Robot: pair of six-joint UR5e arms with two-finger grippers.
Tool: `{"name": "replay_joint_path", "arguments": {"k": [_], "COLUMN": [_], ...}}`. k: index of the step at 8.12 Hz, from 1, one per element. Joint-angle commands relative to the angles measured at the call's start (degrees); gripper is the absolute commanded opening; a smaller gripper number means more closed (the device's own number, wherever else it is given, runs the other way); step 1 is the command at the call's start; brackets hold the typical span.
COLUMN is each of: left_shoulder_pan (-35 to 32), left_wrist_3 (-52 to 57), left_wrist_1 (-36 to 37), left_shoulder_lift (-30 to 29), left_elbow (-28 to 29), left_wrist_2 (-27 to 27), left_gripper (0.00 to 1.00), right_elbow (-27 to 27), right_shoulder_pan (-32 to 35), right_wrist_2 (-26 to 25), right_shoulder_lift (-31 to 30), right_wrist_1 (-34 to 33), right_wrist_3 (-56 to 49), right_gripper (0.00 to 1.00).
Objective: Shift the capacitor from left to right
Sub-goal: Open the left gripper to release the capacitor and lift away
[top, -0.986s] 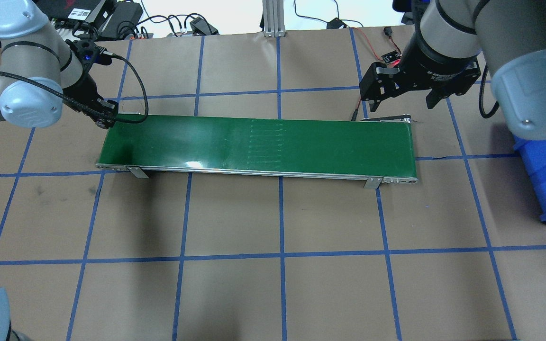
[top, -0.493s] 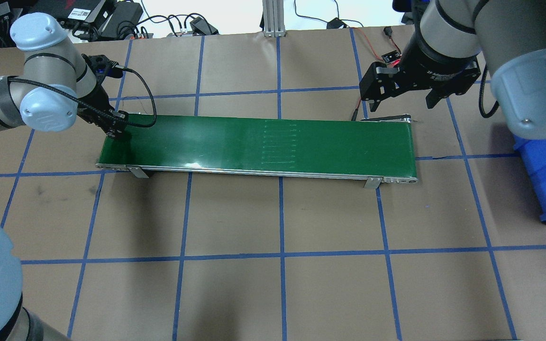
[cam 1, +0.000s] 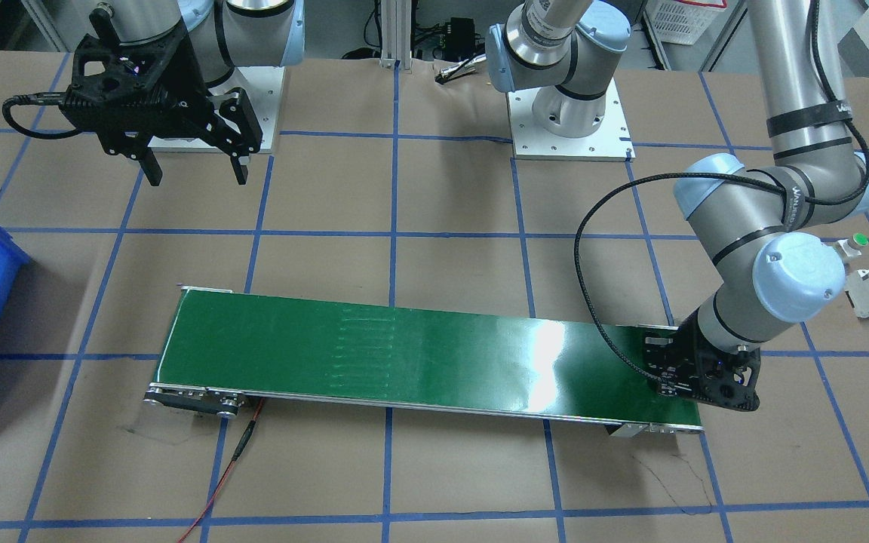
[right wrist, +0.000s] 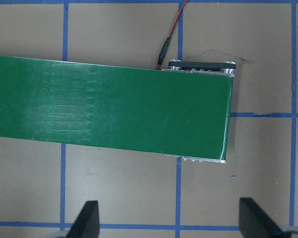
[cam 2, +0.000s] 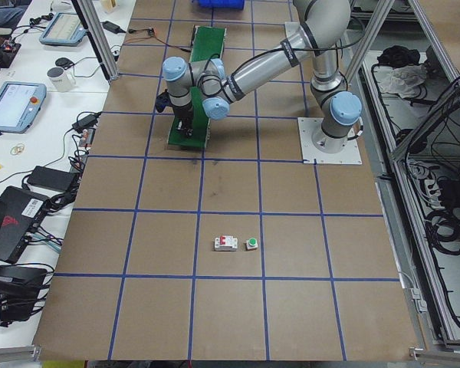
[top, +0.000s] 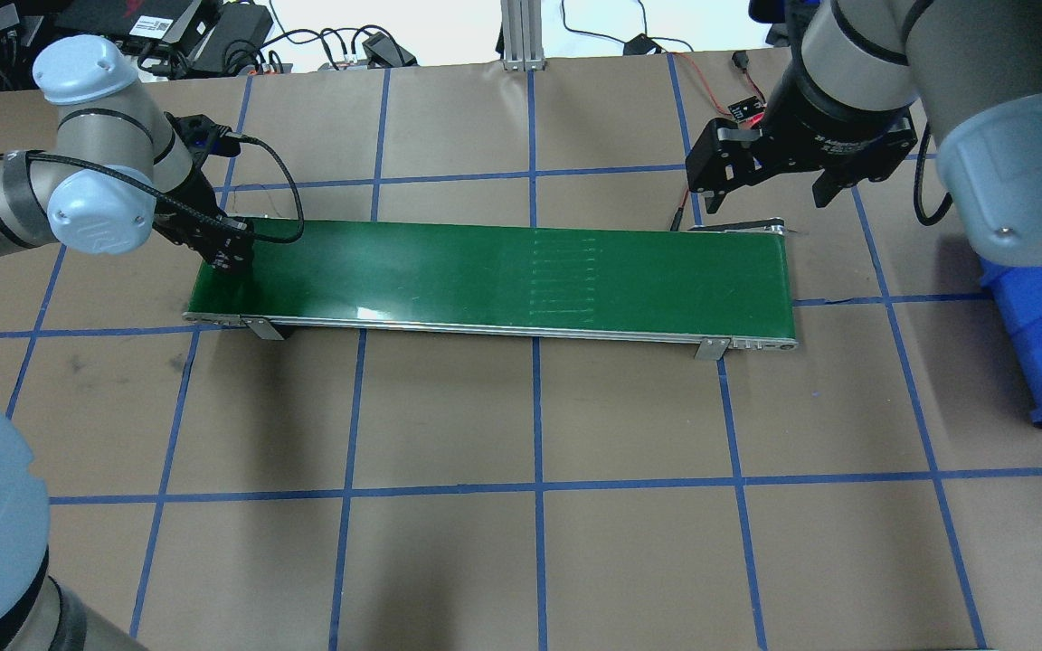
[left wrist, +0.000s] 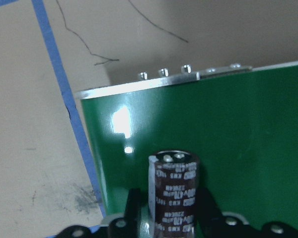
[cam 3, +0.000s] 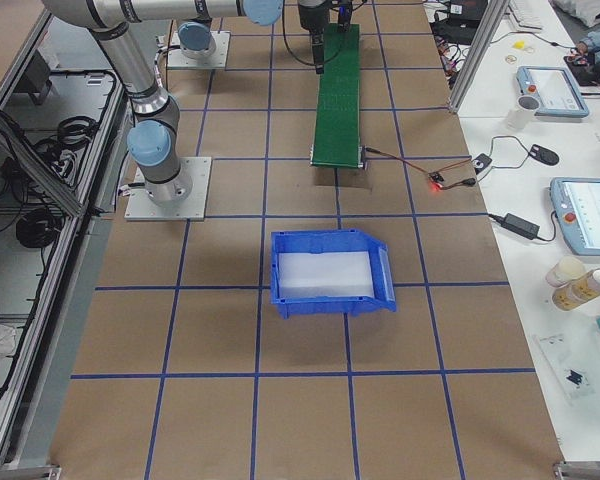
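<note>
The overhead camera sits behind the robot and looks forward and down on the desk [top: 629, 561], with the green belt [top: 485, 271] across its upper half. The front-facing camera looks steeply down from the opposite side, toward the robot's bases [cam 1: 570, 113], and shows the same belt mirrored. The two side cameras stand high and far off at the desk's ends, each looking along the belt. The left wrist camera is close over one belt end, the capacitor [left wrist: 175, 193] large at its lower edge. The right wrist camera looks straight down on the other end from higher up.
</note>
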Motion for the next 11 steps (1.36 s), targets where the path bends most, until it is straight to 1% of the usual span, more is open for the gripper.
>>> {"name": "replay_joint_path", "arguments": {"k": [1, 2, 3, 4, 6, 7, 8, 10, 11], "left_shoulder_pan": [-1.25, -2.74, -4.58, -6.34, -7.24, -7.33, -7.59, -7.94, -7.86], "left_wrist_3": [-1.54, -2.77, -7.66, -12.14, -12.45, -12.45, -13.06, -13.24, -14.46], "left_wrist_1": [-2.51, -5.57, -6.04, -8.22, -13.74, -14.47, -14.48, -14.48, -14.48], "left_shoulder_lift": [2.21, 5.1, 8.87, 12.38, 17.06, 19.43, 21.1, 21.82, 22.35], "left_elbow": [0.17, 0.26, 0.35, 0.35, 0.52, 0.52, 0.18, 0.09, 0.0], "left_wrist_2": [-2.33, -2.5, -2.24, -2.15, -1.54, 1.42, 3.19, 3.73, 3.56], "left_gripper": [1.0, 1.0, 1.0, 1.0, 1.0, 1.0, 1.0, 1.0, 1.0], "right_elbow": [0.0, 0.0, 0.0, 0.0, 0.0, 0.09, 0.09, 0.0, 0.17], "right_shoulder_pan": [0.0, 0.0, 0.0, 0.0, -0.09, -0.09, -0.09, 0.09, 0.09], "right_wrist_2": [-0.04, -0.04, -0.04, -0.04, -0.04, -0.04, -0.04, 0.14, -0.56], "right_shoulder_lift": [0.0, 0.0, 0.0, -0.09, 0.0, 0.09, 0.09, 0.61, 0.61], "right_wrist_1": [0.0, 0.09, 0.09, 0.09, -0.09, -0.17, -0.18, -0.53, 0.43], "right_wrist_3": [0.0, 0.0, -0.09, -0.18, -0.44, -0.44, -0.27, 0.09, -0.17], "right_gripper": [1.0, 1.0, 1.0, 1.0, 1.0, 1.0, 1.0, 1.0, 1.0]}}
